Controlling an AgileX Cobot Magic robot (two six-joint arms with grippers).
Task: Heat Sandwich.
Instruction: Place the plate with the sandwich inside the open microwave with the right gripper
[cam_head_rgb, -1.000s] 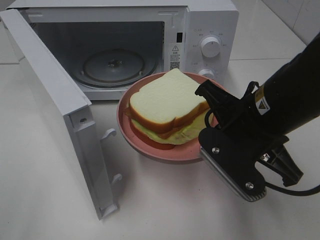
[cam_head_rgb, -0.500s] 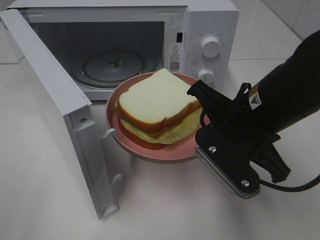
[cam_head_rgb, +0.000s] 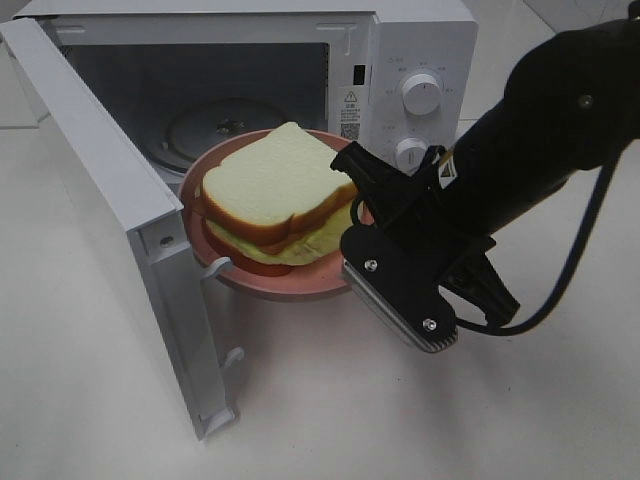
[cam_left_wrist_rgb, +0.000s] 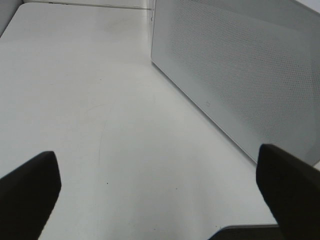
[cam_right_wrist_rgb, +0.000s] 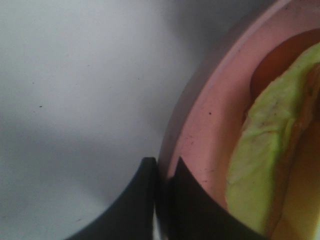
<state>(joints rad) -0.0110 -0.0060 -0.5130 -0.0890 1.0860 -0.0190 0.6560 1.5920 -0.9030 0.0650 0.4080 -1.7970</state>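
The sandwich (cam_head_rgb: 268, 183), thick white bread with tan crust and pale green filling, lies on a round pink plate (cam_head_rgb: 285, 286). The plate hangs above the table just in front of the open microwave (cam_head_rgb: 425, 45), its left rim close to the open door (cam_head_rgb: 105, 190). My right gripper (cam_head_rgb: 353, 205) is shut on the plate's right rim. In the right wrist view its fingertips (cam_right_wrist_rgb: 162, 170) pinch the pink rim (cam_right_wrist_rgb: 205, 130), with green filling (cam_right_wrist_rgb: 260, 165) beside them. My left gripper (cam_left_wrist_rgb: 160, 200) stands open above bare table, next to the door's outer face (cam_left_wrist_rgb: 240, 75).
The glass turntable (cam_head_rgb: 210, 125) lies inside the cavity behind the plate. Two latch hooks (cam_head_rgb: 217, 267) stick out of the door's edge near the plate's rim. Two knobs (cam_head_rgb: 421, 93) sit on the control panel. My right arm's cable (cam_head_rgb: 575, 265) loops to the right.
My right gripper has carried the plate and sandwich left and back, closer to the mouth of the microwave. The left gripper's earlier state is not shown.
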